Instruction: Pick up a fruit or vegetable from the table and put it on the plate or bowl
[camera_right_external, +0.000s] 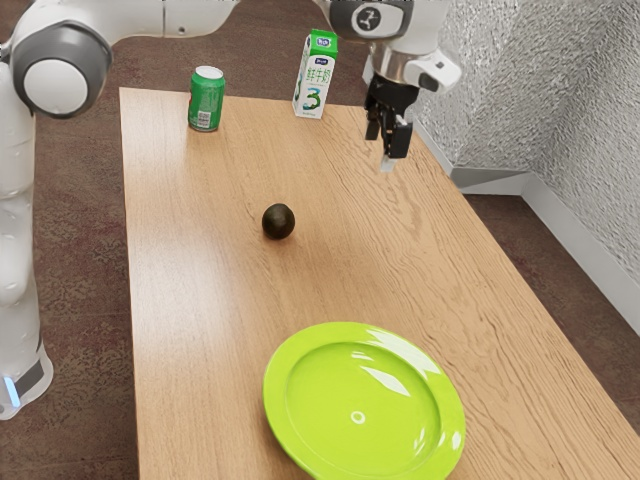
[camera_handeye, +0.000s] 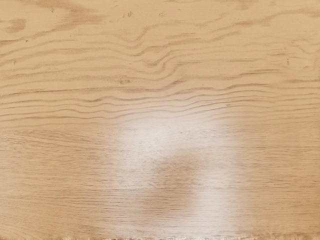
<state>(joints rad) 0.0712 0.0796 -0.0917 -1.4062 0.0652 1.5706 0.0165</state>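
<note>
A dark, round avocado lies on the wooden table near its middle. A bright green plate sits at the table's near end, with nothing on it. My gripper hangs above the far part of the table toward the exterior view's right, well away from the avocado and higher than it. Its fingers point down, stand a little apart and hold nothing. In the wrist view there is bare wood grain under the hand, with a pale glare patch.
A green soda can and a white and green milk carton stand at the table's far edge, the carton close to my gripper. A grey textured wall runs along the exterior view's right.
</note>
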